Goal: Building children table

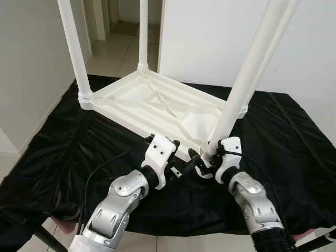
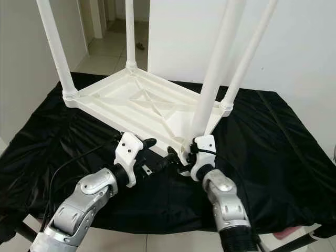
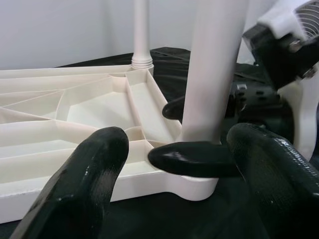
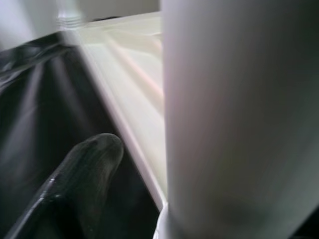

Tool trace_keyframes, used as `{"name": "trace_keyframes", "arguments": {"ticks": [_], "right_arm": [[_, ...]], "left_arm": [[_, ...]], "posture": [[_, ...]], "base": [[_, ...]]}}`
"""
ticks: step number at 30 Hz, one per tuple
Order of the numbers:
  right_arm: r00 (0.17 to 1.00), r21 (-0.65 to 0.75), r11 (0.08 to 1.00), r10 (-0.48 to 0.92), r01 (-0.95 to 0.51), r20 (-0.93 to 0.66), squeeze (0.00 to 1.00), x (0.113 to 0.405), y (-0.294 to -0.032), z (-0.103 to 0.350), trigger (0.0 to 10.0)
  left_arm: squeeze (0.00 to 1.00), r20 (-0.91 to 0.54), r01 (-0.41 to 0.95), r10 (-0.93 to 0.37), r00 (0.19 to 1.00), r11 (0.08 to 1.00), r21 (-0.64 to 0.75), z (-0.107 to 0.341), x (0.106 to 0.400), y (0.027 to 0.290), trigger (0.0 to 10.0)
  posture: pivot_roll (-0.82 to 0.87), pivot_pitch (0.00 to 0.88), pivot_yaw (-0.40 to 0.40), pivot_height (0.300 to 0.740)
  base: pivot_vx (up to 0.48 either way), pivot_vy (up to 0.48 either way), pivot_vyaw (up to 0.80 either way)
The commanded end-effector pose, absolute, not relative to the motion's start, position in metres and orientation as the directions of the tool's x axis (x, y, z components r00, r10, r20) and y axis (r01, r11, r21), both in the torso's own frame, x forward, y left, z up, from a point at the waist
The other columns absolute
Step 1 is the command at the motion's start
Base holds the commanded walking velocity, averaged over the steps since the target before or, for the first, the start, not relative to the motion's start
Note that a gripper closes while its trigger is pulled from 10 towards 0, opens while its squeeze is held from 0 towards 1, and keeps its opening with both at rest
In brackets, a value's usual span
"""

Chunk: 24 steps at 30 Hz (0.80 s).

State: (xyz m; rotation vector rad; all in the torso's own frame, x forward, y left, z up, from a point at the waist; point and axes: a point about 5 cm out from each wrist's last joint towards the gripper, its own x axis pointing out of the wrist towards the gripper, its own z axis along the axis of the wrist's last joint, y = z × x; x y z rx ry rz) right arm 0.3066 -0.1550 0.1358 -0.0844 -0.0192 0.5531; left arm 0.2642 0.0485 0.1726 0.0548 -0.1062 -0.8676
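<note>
A white plastic children's table point(image 1: 157, 100) lies upside down on a black cloth point(image 1: 63, 152), its legs pointing up. My right gripper point(image 1: 206, 157) is open around the base of the near right leg point(image 1: 247, 79), where it meets the corner socket. The left wrist view shows one of its black fingers point(image 3: 189, 159) in front of that leg and the other behind it. Beside it, my left gripper point(image 1: 179, 156) is open at the tabletop's near edge, and its two fingers point(image 3: 84, 184) hold nothing. The right wrist view shows the leg point(image 4: 239, 119) up close.
Three more legs stand up: far left point(image 1: 73, 47), back point(image 1: 143, 31), and far right point(image 1: 278, 37). The cloth covers a work surface whose front edge is just under my arms. A white wall point(image 1: 210, 37) rises behind, and a tiled hallway point(image 1: 113, 47) opens at the back left.
</note>
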Motion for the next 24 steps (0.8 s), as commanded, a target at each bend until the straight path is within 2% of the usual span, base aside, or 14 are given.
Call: {"name": "trace_keyframes", "arguments": {"ticks": [1, 4, 5, 7, 8, 21, 24], "right_arm": [[0.732, -0.150, 0.719, 0.679, -0.679, -0.058, 0.00, 0.306, -0.162, 0.136, 10.0], [0.702, -0.179, 0.681, 0.705, -0.710, -0.105, 0.00, 0.307, -0.167, 0.132, 10.0], [0.691, -0.190, 0.666, 0.712, -0.721, -0.127, 0.00, 0.308, -0.169, 0.130, 4.8], [0.677, -0.207, 0.646, 0.719, -0.735, -0.159, 0.00, 0.308, -0.172, 0.125, 4.8], [0.666, -0.208, 0.634, 0.725, -0.745, -0.176, 0.00, 0.308, -0.173, 0.123, 0.0], [0.654, -0.160, 0.634, 0.734, -0.757, -0.186, 0.00, 0.304, -0.179, 0.112, 0.0], [0.735, -0.145, 0.722, 0.674, -0.677, -0.075, 0.00, 0.304, -0.171, 0.115, 0.0]], "left_arm": [[0.00, 0.060, 0.770, -0.775, 0.629, 0.632, 0.091, 0.173, 0.264, 0.048, 10.0], [0.00, 0.060, 0.770, -0.776, 0.628, 0.631, 0.094, 0.174, 0.265, 0.048, 10.0], [0.00, 0.061, 0.770, -0.775, 0.629, 0.631, 0.095, 0.174, 0.265, 0.048, 10.0], [0.00, 0.062, 0.769, -0.775, 0.629, 0.632, 0.097, 0.175, 0.266, 0.048, 10.0], [0.00, 0.062, 0.769, -0.775, 0.628, 0.631, 0.098, 0.175, 0.266, 0.048, 10.0], [0.00, 0.059, 0.772, -0.777, 0.627, 0.630, 0.090, 0.173, 0.263, 0.048, 10.0], [0.00, 0.060, 0.774, -0.780, 0.623, 0.626, 0.092, 0.175, 0.263, 0.048, 10.0]], "posture": [[0.03, 0.000, -0.041, 0.740], [0.04, 0.000, -0.040, 0.740], [0.04, 0.000, -0.039, 0.740], [0.04, 0.000, -0.038, 0.740], [0.04, 0.000, -0.038, 0.740], [0.04, 0.000, -0.041, 0.740], [0.04, 0.000, -0.039, 0.740]], "base": [[0.000, 0.000, 0.00], [0.000, 0.000, 0.00], [0.000, 0.000, 0.00], [0.000, 0.000, 0.00], [0.000, 0.000, 0.00], [0.000, 0.000, 0.00], [0.000, 0.000, 0.00]]}}
